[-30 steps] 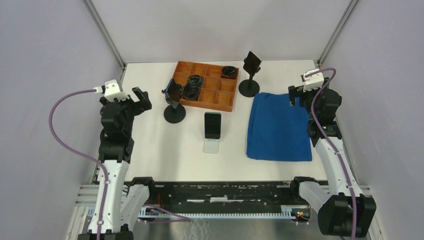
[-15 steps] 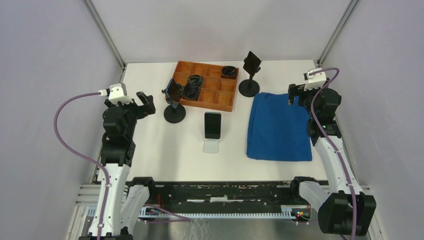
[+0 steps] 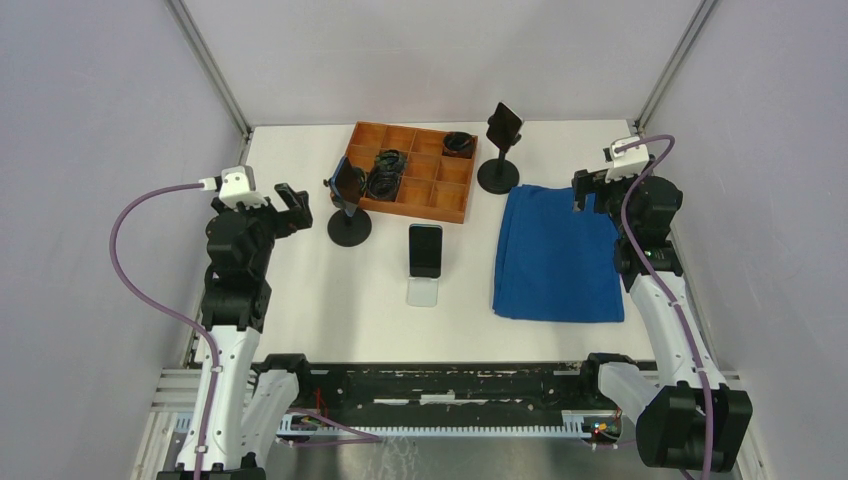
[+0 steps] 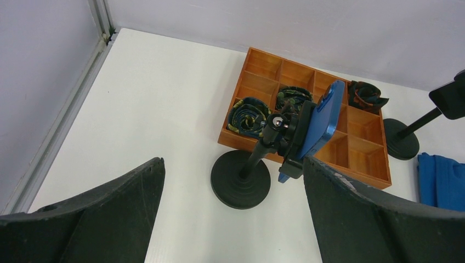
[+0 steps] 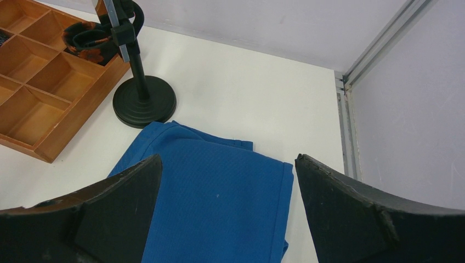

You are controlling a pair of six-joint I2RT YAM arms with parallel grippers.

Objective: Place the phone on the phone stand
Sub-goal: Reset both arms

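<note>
My left hand (image 3: 289, 201) is open and empty near the worktop's left edge. The blue phone (image 4: 321, 120) sits on the black stand (image 4: 241, 179) beside the tray (image 3: 441, 196), and a careless swing could topple it. My right hand (image 3: 583, 190) is open and empty near the right edge.

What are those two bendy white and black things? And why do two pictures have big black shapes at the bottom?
Those are two robot arms bolted to a white table. The wide picture comes from a camera up above. The other two come from little cameras on the arms' wrists, so the black shapes are each arm's own fingers. The left gripper and the right gripper are both open and hold nothing. On the table are an orange tray with little boxes, a blue cloth, a black stand gripping a blue phone, a second black stand farther back, and a dark phone leaning on a clear holder.
</note>
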